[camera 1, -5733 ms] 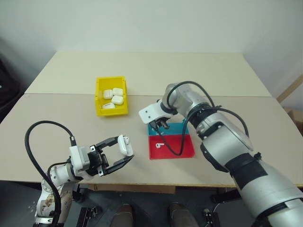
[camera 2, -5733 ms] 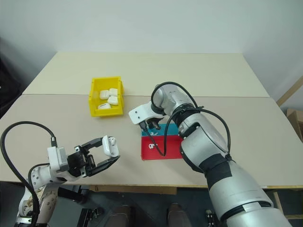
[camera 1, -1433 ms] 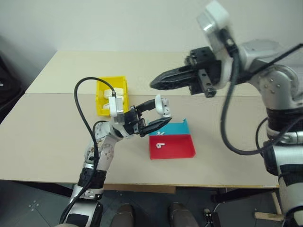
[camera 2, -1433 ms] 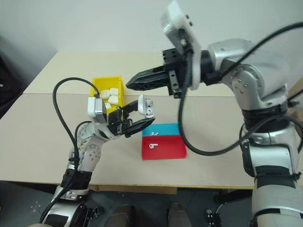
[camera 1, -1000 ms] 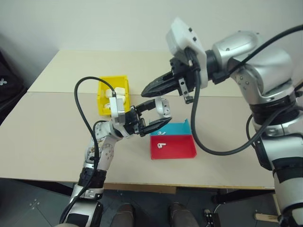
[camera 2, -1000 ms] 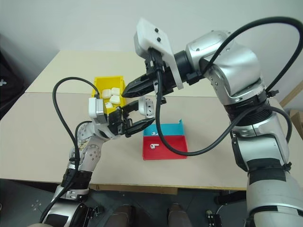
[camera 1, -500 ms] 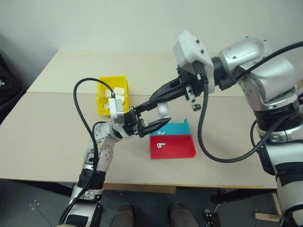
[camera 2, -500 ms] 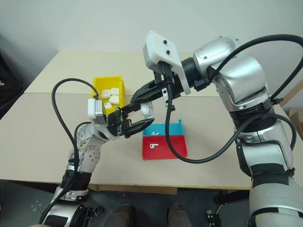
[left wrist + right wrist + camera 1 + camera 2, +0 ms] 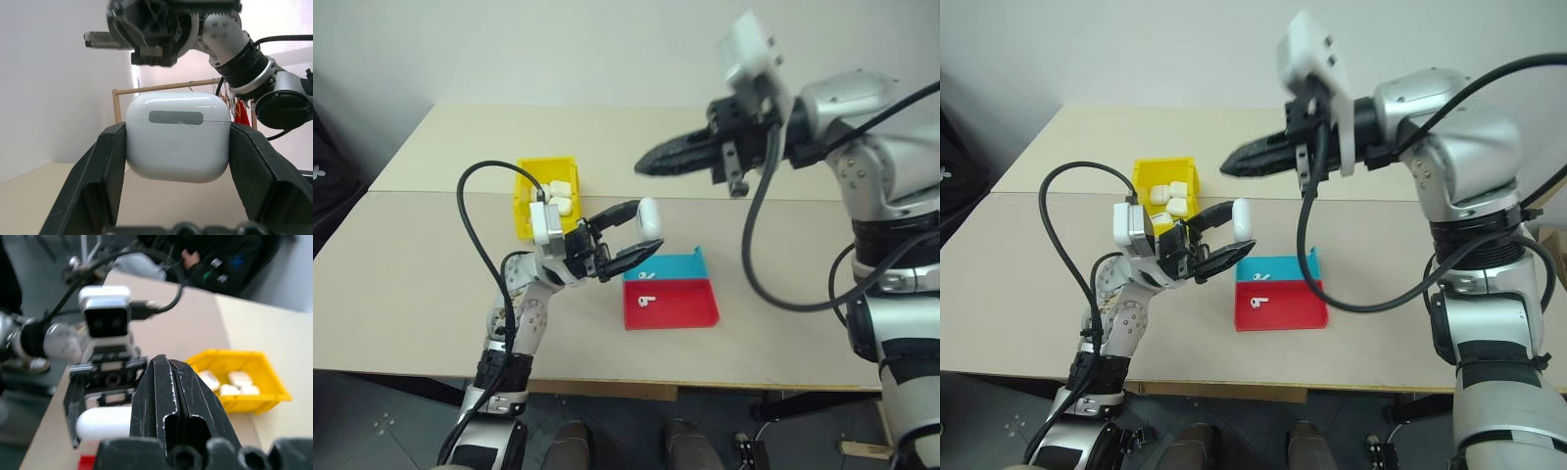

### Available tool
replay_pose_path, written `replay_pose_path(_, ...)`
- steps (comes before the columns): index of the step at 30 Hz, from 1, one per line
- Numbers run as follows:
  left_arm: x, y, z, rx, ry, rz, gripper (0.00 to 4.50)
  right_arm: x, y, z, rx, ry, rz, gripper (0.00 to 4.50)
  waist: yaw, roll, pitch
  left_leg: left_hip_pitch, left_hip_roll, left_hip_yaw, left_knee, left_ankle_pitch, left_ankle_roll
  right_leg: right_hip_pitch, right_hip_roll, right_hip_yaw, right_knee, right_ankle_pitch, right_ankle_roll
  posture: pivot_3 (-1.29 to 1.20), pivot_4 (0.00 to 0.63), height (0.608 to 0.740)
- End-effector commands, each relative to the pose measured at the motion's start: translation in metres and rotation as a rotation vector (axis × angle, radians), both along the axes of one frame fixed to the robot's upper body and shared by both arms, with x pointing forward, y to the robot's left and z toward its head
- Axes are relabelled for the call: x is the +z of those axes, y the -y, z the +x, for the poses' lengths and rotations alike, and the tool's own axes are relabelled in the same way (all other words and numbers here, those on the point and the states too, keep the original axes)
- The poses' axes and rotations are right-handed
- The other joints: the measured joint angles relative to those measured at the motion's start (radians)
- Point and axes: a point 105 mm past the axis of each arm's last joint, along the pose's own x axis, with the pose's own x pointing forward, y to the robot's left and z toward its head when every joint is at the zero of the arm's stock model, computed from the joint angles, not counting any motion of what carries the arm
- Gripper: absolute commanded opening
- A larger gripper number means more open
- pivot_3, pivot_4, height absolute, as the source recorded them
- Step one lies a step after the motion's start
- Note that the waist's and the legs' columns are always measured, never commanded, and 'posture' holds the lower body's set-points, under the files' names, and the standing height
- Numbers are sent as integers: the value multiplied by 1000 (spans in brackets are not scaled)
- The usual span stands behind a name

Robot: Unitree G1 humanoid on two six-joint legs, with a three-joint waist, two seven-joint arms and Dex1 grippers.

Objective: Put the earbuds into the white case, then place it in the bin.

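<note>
My left gripper is shut on the white case and holds it up above the table, just left of the trays. In the left wrist view the case sits between both fingers with its lid closed. My right gripper is shut and empty, hanging in the air above and to the right of the case, apart from it. One earbud lies in the blue tray and another in the red tray. The yellow bin stands behind my left arm.
Several white cases lie in the bin. The blue tray and the red tray lie one behind the other in the table's middle. A seam runs across the table. A person in dark clothes sits beyond the table's left side.
My right gripper, whose tip was at the case half a second ago, has drawn back up and to the right. The left gripper keeps hold of the case and is moving it.
</note>
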Motion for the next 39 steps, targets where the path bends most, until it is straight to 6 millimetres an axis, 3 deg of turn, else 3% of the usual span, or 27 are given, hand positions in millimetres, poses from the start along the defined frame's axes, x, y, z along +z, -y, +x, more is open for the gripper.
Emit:
replay_pose_path(1,22,-10,-17,-35,43,-101,2778,30,16,-6,-23,15,172,37,-1,0,0,0,0,0,0,0,0,0,0,0,0,0,0,0,150,740)
replay_pose_path(5,25,-17,-26,-51,50,-93,2778,17,29,-2,-83,-6,188,37,0,0,0,0,0,0,0,0,0,0,0,0,0,0,0,0,150,740)
replay_pose_path(10,24,-24,-16,115,29,-61,2778,-1,37,4,-184,-113,213,37,0,0,0,1,0,0,0,0,0,1,0,0,1,0,0,0,150,740)
replay_pose_path(13,28,-29,6,342,-99,47,2778,-9,45,1,-226,-145,246,37,0,0,0,0,0,0,0,0,0,1,0,0,0,0,0,0,150,740)
replay_pose_path(16,51,-42,22,567,-159,-13,2778,-15,54,-5,-253,-180,269,37,4,-1,1,-1,0,-1,0,0,0,0,0,0,0,0,0,0,150,740)
replay_pose_path(18,58,-51,41,783,-180,45,2778,-20,58,-5,-287,-197,279,37,11,-1,1,-1,-1,-1,1,0,0,0,-1,-1,0,0,0,0,150,740)
replay_pose_path(20,61,-70,67,1027,-275,69,2778,-24,62,-4,-321,-222,302,37,19,-1,1,-1,-1,-1,1,0,0,0,0,-1,0,0,1,0,150,740)
replay_pose_path(24,57,-102,94,1291,-439,40,2778,-37,66,1,-379,-269,316,37,19,-2,1,0,-1,-1,2,0,0,2,0,-1,0,0,1,0,150,740)
replay_pose_path(26,50,-109,103,1356,-482,72,2778,-42,66,4,-398,-289,309,37,15,-2,1,0,-1,-1,1,0,0,1,0,-1,0,0,1,0,150,740)
replay_pose_path(28,37,-112,113,1420,-494,213,2778,-48,66,8,-425,-316,292,37,16,-2,1,-2,-1,-1,0,0,0,-2,0,0,0,0,1,0,150,740)
replay_pose_path(32,40,-104,125,1360,-514,115,2778,-53,67,15,-468,-337,280,37,22,-2,1,-4,-2,-1,0,1,-1,-4,-1,0,0,0,0,0,150,740)
replay_pose_path(39,35,-99,150,1409,-535,147,2778,-64,67,17,-513,-340,240,37,25,-3,1,-4,-2,-1,0,1,-1,-3,-1,-1,0,0,1,0,150,740)
